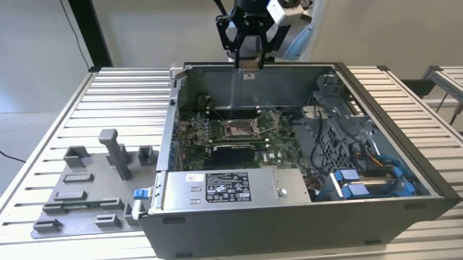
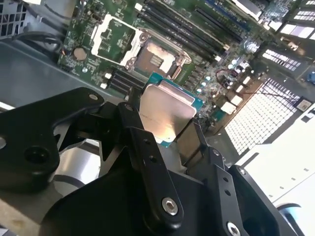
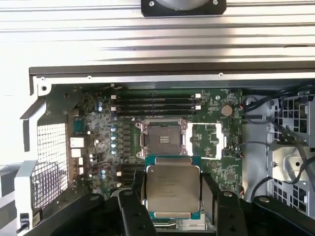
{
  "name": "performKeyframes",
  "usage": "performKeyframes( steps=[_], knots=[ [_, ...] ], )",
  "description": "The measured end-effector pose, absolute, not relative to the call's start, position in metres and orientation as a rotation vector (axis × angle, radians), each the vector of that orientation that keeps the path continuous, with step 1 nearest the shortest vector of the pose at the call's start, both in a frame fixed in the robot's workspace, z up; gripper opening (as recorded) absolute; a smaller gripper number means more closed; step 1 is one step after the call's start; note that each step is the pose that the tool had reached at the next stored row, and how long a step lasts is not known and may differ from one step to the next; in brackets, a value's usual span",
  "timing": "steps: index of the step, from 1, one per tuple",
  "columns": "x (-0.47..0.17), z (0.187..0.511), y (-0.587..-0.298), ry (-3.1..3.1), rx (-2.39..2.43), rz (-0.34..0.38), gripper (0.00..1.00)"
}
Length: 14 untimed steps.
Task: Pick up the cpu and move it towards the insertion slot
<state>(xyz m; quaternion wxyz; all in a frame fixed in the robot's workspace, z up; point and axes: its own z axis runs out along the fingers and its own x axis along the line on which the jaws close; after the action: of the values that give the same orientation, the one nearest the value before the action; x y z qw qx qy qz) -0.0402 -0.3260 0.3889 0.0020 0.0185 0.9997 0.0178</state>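
The end effector is closed on the cpu, its black fingers pressed against two opposite edges of the chip. In both wrist views the silvery metal top of the cpu faces the camera, with a thin teal-green rim showing around it. In the second wrist view the chip sits clamped between the dark finger links, clear of the board beneath.

Beyond the cpu lies the insertion slot, a square metal-framed socket with a brownish-grey centre, its frame hinged open beside it. The cpu is held above the board and near the slot, not touching it; in the first wrist view the chip's far edge overlaps the slot's near frame in line of sight. Past the slot run the long dark memory slots on the green motherboard.

In the exterior view the end effector hangs over the far wall of the open computer case, well above the insertion slot. The case stands on the slatted metal bench. Beside the case, toward the exterior view's left, a grey fixture plate with upright blocks rests on the bench.
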Motion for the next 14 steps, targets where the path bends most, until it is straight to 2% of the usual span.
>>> performKeyframes(
  steps=[14],
  knots=[
    [-0.039,0.388,-0.305,3.134,0.058,0.049,0.0]
  ],
)
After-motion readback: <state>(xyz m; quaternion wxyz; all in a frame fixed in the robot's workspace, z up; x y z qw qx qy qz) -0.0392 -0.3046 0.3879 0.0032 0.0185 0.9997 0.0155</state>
